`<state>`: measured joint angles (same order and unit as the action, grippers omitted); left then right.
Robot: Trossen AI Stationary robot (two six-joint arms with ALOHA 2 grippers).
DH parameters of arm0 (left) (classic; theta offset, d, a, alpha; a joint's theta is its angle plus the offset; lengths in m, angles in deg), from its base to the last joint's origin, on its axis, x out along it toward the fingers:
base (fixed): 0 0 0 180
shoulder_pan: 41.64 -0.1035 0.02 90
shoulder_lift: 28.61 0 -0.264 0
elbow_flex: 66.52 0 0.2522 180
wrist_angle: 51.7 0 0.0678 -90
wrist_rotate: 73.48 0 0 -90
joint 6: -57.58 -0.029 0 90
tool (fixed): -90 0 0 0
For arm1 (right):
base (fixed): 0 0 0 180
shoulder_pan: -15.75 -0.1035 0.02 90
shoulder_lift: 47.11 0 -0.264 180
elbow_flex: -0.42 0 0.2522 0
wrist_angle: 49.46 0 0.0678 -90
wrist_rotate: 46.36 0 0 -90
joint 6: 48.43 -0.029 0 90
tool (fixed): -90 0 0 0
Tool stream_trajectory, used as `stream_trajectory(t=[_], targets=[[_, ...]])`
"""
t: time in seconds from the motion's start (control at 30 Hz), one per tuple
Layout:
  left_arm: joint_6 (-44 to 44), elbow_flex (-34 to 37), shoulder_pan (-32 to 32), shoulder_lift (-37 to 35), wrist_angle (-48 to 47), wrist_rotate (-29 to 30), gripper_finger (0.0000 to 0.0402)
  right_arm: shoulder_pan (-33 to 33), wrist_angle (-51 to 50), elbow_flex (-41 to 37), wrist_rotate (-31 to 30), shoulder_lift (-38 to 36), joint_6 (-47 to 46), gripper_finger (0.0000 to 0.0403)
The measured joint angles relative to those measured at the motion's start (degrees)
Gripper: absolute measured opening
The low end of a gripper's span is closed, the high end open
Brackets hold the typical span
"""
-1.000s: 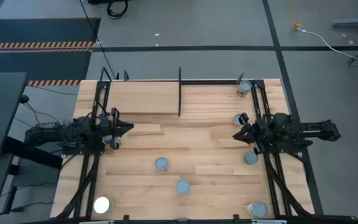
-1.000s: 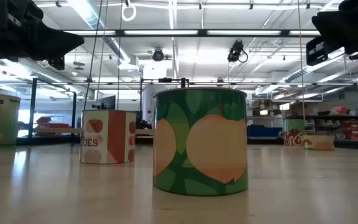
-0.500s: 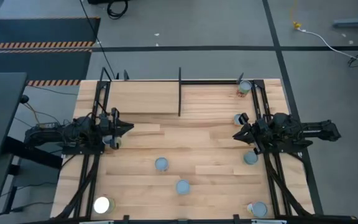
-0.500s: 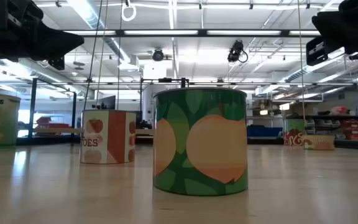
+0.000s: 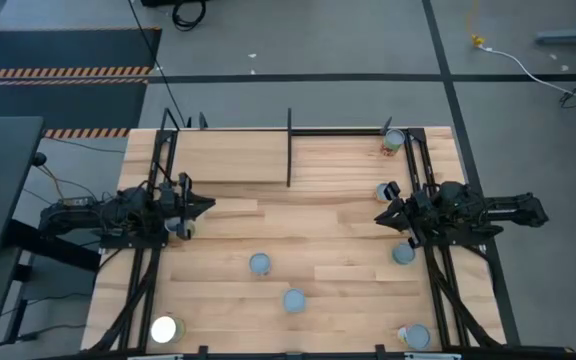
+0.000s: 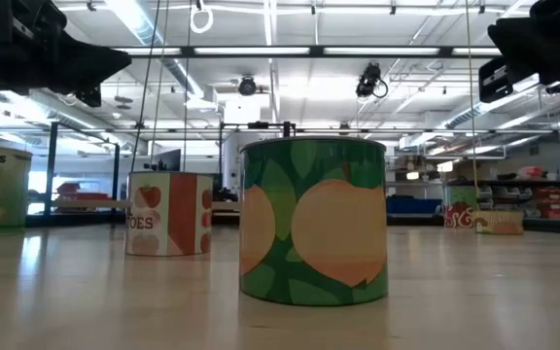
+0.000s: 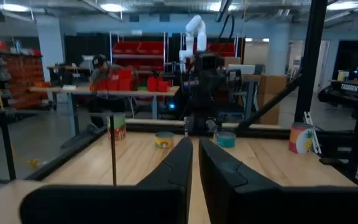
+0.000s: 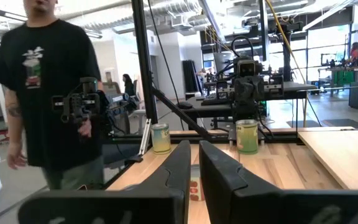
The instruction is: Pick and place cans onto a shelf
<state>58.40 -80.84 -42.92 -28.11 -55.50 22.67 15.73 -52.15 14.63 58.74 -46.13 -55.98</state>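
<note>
Several tin cans stand upright on the planked tabletop: one at the far right corner (image 5: 394, 141), one (image 5: 383, 190) just beyond my right gripper, one (image 5: 403, 254) near it, two in the middle (image 5: 259, 263) (image 5: 294, 299), one at the near right (image 5: 415, 336), a glaring white lid at the near left (image 5: 164, 329), and one (image 5: 178, 230) beside my left gripper. The shelf (image 5: 228, 158) is a pale board at the far left with black rods. My left gripper (image 5: 208, 205) is shut and empty above the table's left side. My right gripper (image 5: 380, 215) is shut and empty at the right side.
In the low view a green can with a peach label (image 6: 314, 222) stands closest, and a red-and-white can (image 6: 168, 214) stands behind it. A black upright rod (image 5: 289, 148) ends the shelf. A person in a black T-shirt (image 8: 48, 93) stands beyond the table's near side.
</note>
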Motion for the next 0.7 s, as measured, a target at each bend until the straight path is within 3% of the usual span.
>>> stream_trajectory(t=[0.13,0.2,0.43,0.53,0.7], targets=[[11.7,0.0,0.0,0.2,1.8,-0.5,0.0034,0.0,0.0,0.0,0.0,0.0,0.0,0.004],[16.0,-0.1,-0.1,1.9,1.4,2.0,0.0034,0.0,0.0,0.0,0.0,0.0,0.0,0.004],[28.8,-1.9,-0.2,16.3,-1.5,11.8,0.0034,0.0,0.1,0.0,0.0,0.0,0.0,0.004],[28.5,-7.6,-0.4,25.8,-0.6,15.7,0.0034,0.0,0.4,0.0,0.0,0.0,0.0,0.004],[19.4,-19.4,-1.5,42.3,-0.7,14.6,0.0034,0.0,0.4,0.0,0.0,0.0,0.0,0.004]])
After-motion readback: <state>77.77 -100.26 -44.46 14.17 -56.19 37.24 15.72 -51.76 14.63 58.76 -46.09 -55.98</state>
